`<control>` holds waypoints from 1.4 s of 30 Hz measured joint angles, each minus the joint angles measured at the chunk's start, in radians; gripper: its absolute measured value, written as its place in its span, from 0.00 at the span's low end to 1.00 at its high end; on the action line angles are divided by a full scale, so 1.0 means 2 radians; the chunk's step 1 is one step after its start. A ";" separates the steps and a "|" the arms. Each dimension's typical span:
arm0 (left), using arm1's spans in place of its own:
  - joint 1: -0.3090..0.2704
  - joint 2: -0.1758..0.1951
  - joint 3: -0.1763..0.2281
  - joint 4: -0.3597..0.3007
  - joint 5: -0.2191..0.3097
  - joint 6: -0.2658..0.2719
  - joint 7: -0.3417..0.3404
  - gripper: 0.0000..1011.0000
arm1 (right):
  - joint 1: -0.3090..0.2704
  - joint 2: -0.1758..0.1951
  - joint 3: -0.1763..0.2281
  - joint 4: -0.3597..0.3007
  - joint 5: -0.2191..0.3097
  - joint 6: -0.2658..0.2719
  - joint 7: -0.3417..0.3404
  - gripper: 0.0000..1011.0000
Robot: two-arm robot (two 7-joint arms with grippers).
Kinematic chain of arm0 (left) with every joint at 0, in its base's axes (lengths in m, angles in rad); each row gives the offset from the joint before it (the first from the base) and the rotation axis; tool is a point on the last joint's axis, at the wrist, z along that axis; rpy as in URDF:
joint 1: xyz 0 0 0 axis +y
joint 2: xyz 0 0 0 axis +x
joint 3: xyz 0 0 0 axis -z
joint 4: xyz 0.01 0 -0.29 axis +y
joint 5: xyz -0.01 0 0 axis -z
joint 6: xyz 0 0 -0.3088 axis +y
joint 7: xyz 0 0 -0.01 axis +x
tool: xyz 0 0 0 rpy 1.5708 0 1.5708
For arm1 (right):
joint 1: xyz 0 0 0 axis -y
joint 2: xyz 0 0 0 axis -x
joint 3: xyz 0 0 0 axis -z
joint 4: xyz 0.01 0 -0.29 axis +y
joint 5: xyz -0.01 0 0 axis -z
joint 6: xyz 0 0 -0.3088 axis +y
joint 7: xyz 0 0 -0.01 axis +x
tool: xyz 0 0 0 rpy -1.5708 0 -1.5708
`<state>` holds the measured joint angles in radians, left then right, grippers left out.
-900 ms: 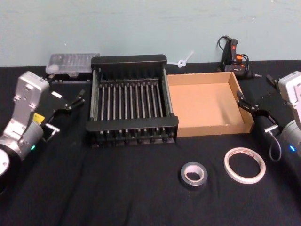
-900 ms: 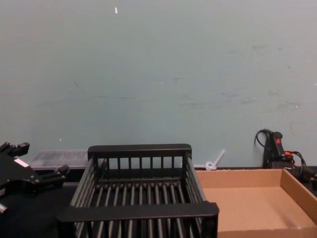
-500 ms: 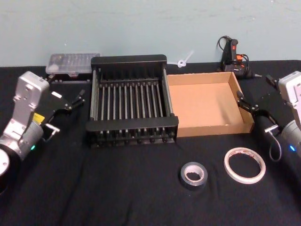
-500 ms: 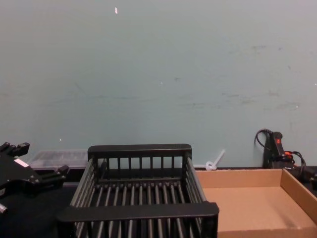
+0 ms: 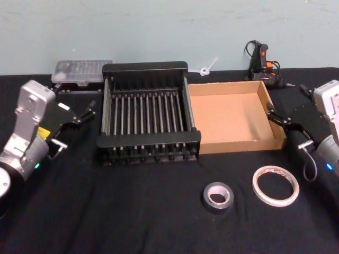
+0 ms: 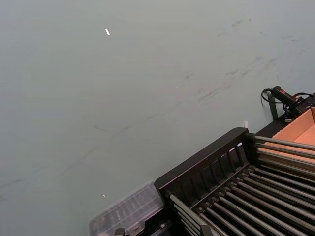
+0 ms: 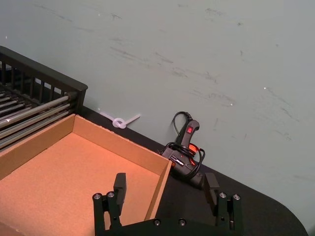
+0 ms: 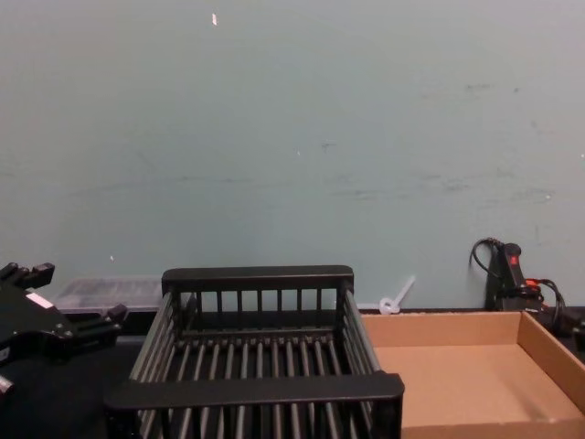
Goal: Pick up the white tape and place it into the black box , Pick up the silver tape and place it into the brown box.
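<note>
Both tapes lie untouched on the worktop: the white tape (image 5: pixel 275 186) below the wide-open, empty right gripper (image 5: pixel 283 120), the silver tape (image 5: pixel 218 197) just beside it. The left gripper (image 5: pixel 79 112), also open and empty, waits beside the black box (image 5: pixel 148 138). Risk: the thin white roll sliding, or landing in the nearer brown box (image 5: pixel 233 144).

On the bench (image 5: pixel 132 211), the black box (image 5: pixel 145 71) sits centre with the brown box (image 5: pixel 278 132) touching it at three o'clock. Both are empty. At five o'clock of the crate lies the silver tape (image 5: pixel 218 197), the white tape (image 5: pixel 275 186) just beside it. Left claw (image 5: pixel 85 114) open at nine o'clock, right claw (image 5: pixel 286 111) open at the cardboard's right wall.
</note>
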<state>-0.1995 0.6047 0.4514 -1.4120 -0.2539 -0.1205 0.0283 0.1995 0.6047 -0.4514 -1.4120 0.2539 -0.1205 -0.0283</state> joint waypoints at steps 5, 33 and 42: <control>0.000 0.000 0.000 0.000 0.000 0.000 0.000 0.99 | 0.000 0.000 0.000 0.000 0.000 0.000 0.000 0.99; 0.000 0.000 0.000 0.000 0.000 0.000 0.000 0.99 | -0.037 0.015 0.047 -0.073 0.035 0.047 0.041 0.99; 0.000 0.000 0.000 0.000 0.000 0.000 0.000 0.99 | -0.074 0.035 0.078 -0.128 0.060 0.075 0.064 0.99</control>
<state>-0.1995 0.6047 0.4514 -1.4120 -0.2539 -0.1205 0.0283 0.0515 0.6746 -0.2957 -1.6678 0.3739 0.0286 0.0997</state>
